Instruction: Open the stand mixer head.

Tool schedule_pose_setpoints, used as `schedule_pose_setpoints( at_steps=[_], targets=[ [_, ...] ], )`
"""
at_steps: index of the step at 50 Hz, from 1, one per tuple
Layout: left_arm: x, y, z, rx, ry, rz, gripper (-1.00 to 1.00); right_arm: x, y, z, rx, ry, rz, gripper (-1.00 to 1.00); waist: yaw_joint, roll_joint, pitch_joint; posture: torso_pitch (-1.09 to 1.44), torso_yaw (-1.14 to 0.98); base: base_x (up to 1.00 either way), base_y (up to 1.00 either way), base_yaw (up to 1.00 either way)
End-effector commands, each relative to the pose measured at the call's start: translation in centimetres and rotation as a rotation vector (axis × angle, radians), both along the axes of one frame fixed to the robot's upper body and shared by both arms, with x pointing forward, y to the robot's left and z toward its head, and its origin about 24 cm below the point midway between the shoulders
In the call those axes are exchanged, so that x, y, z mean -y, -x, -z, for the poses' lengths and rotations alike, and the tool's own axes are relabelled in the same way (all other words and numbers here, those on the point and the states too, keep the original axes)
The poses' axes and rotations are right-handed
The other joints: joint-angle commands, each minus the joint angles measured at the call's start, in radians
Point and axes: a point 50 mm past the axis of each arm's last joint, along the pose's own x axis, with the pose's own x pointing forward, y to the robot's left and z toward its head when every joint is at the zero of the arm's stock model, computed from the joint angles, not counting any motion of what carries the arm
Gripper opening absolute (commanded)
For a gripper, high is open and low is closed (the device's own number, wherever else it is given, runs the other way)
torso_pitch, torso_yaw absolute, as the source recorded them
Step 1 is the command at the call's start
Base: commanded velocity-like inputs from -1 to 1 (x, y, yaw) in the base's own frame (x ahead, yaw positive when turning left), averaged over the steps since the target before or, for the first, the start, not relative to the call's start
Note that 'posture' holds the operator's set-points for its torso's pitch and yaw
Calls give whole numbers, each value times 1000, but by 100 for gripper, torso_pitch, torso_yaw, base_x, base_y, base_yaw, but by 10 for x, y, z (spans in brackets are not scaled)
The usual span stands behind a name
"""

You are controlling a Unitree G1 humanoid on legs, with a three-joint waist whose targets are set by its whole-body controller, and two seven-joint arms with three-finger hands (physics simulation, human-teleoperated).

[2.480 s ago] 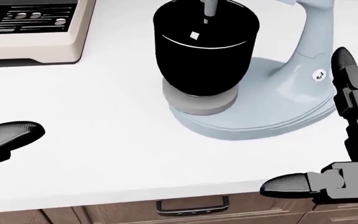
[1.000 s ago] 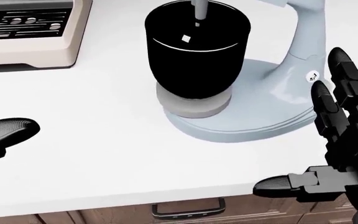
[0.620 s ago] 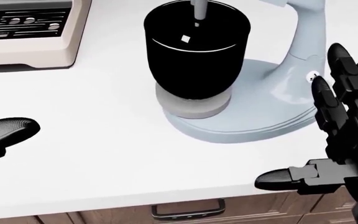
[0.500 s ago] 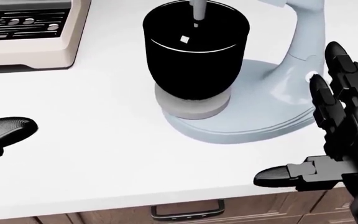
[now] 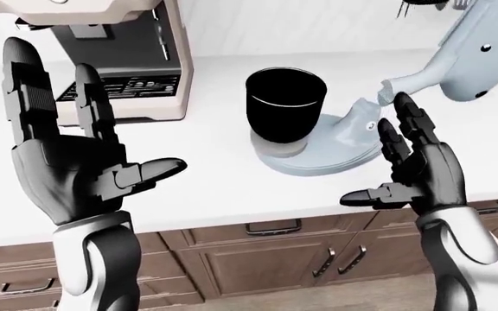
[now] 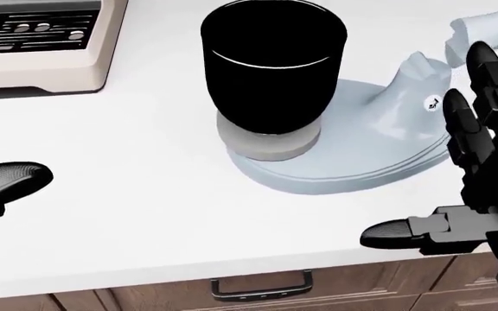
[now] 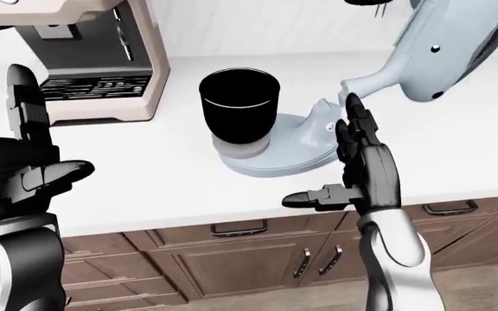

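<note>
1. The mixer [image 5: 335,133] is sitting on the white counter [image 6: 128,214] at about 1 o'clock in the left-eye view, and its head [image 7: 444,55] is already tilting up and away, clear of the bowl [image 5: 285,111]
2. The right hand [image 5: 418,170] is hovering just beside the mixer's base at 3 o'clock of it, its fingers [image 6: 461,126] spread and straight, thumb out sideways, gripping nothing
3. The left hand [image 5: 68,172] is standing well apart at 9 o'clock, palm showing, fingers also spread and holding nothing
4. Judging the step: the head looks open or nearly so; doing it well would mean checking that it is resting at full tilt, then drawing the right hand back without brushing the neck [image 6: 413,81] or the base
5. The black bowl is seated on its grey plate on the base; its inside is reading flat black, so I cannot tell whether anything is in it
6. A beige appliance [image 5: 123,78] is standing at 11 o'clock, away from both hands
</note>
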Motion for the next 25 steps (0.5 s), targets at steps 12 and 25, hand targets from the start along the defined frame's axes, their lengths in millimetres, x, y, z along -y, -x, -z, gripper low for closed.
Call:
schedule_pose_setpoints(
  at_steps=[12,25],
  targets=[
    [2,7,-9,69,-10,5,100,-12,16,-38,158,-71,-32,100,2,-3,-18,0,0,0,0,0],
    [2,7,-10,71,-10,7,100,-15,24,-61,307,-345,-102,100,2,-2,-18,0,0,0,0,0]
  ],
)
